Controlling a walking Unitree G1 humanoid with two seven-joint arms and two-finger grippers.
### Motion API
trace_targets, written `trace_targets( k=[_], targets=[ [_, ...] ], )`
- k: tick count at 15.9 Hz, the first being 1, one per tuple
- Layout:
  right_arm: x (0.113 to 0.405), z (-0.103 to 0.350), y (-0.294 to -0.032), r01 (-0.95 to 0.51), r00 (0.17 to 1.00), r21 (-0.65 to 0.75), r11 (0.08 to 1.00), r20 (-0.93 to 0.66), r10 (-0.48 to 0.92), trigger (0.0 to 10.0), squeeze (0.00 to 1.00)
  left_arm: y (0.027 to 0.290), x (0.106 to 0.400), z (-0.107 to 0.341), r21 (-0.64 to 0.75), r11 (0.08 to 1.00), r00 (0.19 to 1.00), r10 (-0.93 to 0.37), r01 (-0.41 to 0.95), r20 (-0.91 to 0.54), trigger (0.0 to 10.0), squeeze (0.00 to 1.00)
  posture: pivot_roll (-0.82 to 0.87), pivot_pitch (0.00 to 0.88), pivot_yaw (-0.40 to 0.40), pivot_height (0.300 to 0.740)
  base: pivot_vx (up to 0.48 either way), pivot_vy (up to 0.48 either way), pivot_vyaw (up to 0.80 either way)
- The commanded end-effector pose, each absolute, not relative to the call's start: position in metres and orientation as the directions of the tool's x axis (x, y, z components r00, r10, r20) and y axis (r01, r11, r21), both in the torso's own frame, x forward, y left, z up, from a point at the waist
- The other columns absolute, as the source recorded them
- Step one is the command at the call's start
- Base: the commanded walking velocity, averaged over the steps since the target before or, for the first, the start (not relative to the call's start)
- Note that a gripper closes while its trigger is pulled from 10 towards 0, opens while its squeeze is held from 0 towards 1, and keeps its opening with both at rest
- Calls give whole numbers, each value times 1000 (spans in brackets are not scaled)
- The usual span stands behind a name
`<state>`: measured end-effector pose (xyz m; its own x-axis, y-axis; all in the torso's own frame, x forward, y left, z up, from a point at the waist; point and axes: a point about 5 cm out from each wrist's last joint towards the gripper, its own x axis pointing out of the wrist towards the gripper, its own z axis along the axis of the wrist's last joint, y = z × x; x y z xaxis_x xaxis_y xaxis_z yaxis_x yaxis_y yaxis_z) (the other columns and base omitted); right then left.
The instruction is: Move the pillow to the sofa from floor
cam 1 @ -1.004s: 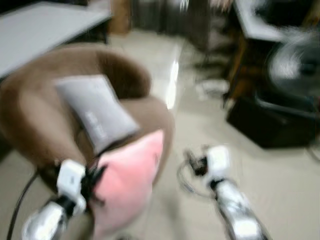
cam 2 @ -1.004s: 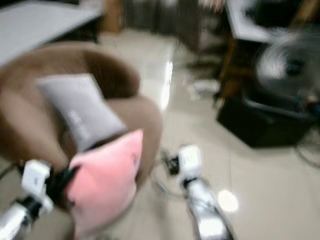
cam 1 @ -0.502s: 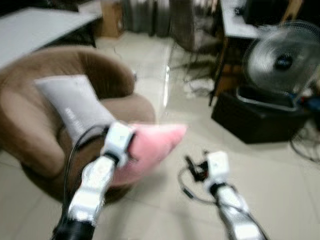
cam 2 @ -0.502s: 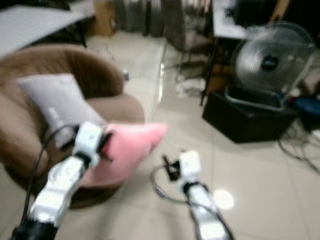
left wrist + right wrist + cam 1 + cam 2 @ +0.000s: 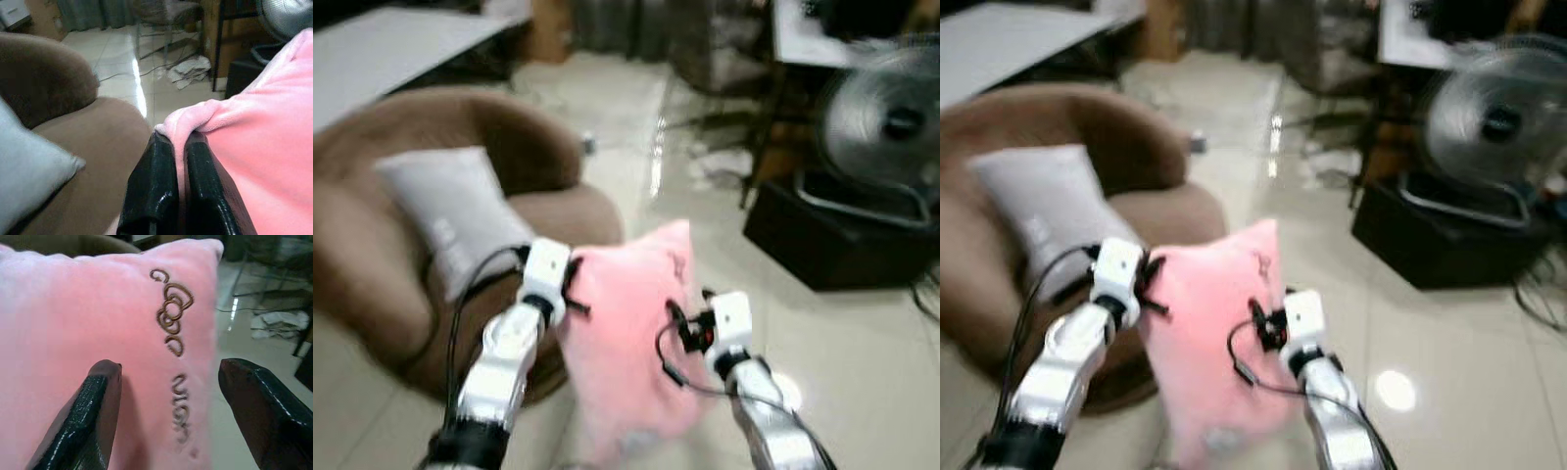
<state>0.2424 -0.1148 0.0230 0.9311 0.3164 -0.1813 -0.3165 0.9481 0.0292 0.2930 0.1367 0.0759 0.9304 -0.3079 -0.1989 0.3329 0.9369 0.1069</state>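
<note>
Left eye view: pink pillow is held off the floor, beside the brown sofa's front edge; a grey cushion leans on the seat.

Left wrist view: left gripper is clamped narrowly on the pillow's edge.

Right wrist view: right gripper is spread wide, apparently just touching the pillow's face.

Pink pillow hanging beside sofa
</note>
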Motion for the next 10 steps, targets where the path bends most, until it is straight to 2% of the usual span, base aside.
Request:
trace_targets(
  k=[1,10],
  targets=[
    [240,21,-126,-291,937,10,957,-198,287,10000,102,126,298,88,108,928,928,-339,357,-151,0,0,90,0,23,740,480,0,0],
    [238,25,-119,-292,940,16,956,-182,290,10000,98,122,304,96,124,916,921,-364,381,-138,0,0,83,0,39,740,480,0,0]
  ],
)
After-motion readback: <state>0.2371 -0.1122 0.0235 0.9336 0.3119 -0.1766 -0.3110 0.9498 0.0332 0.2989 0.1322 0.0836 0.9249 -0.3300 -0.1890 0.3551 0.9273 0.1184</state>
